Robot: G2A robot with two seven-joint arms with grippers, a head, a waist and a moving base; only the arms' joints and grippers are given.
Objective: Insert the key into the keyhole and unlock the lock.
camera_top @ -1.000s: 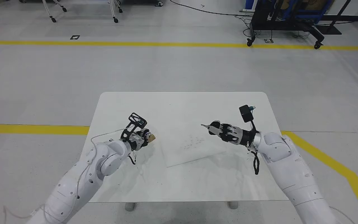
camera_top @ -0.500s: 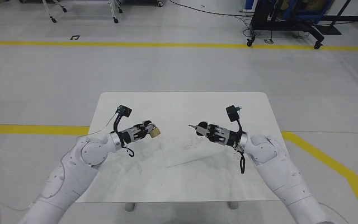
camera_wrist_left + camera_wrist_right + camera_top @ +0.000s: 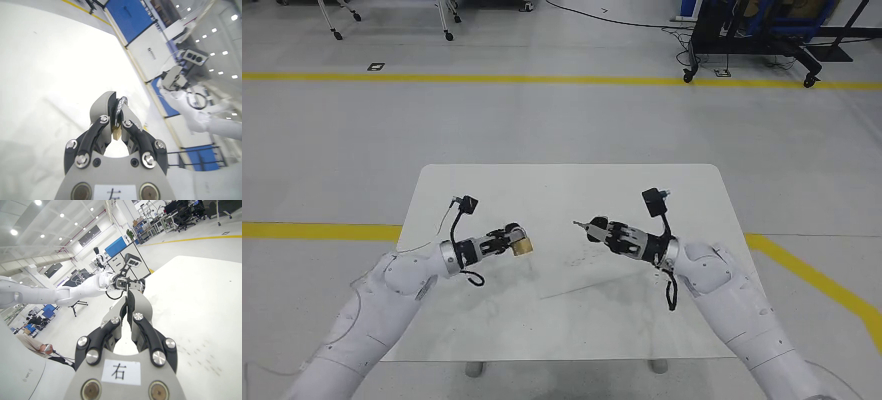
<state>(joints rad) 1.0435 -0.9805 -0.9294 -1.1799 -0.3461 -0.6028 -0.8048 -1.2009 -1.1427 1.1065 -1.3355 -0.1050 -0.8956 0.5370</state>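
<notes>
A small brass padlock (image 3: 524, 243) with a steel shackle (image 3: 121, 102) is held above the white table (image 3: 572, 185), left of its centre. My left gripper (image 3: 510, 241) is shut on it, and its brass body (image 3: 116, 133) shows between the fingers in the left wrist view. My right gripper (image 3: 594, 231) is shut on the key (image 3: 579, 225), whose thin tip points left toward the padlock across a small gap. In the right wrist view the shut gripper (image 3: 130, 294) lines up with the padlock (image 3: 141, 286) farther off.
Faint scuff marks (image 3: 582, 258) dot the table top between and in front of the two grippers. Grey floor with yellow lines (image 3: 542, 78) surrounds the table. A dark wheeled cart (image 3: 752, 40) stands far back right.
My left gripper turned and carried the padlock right toward the table's centre. My right gripper moved left with the key, so the gap between key and padlock has narrowed.
</notes>
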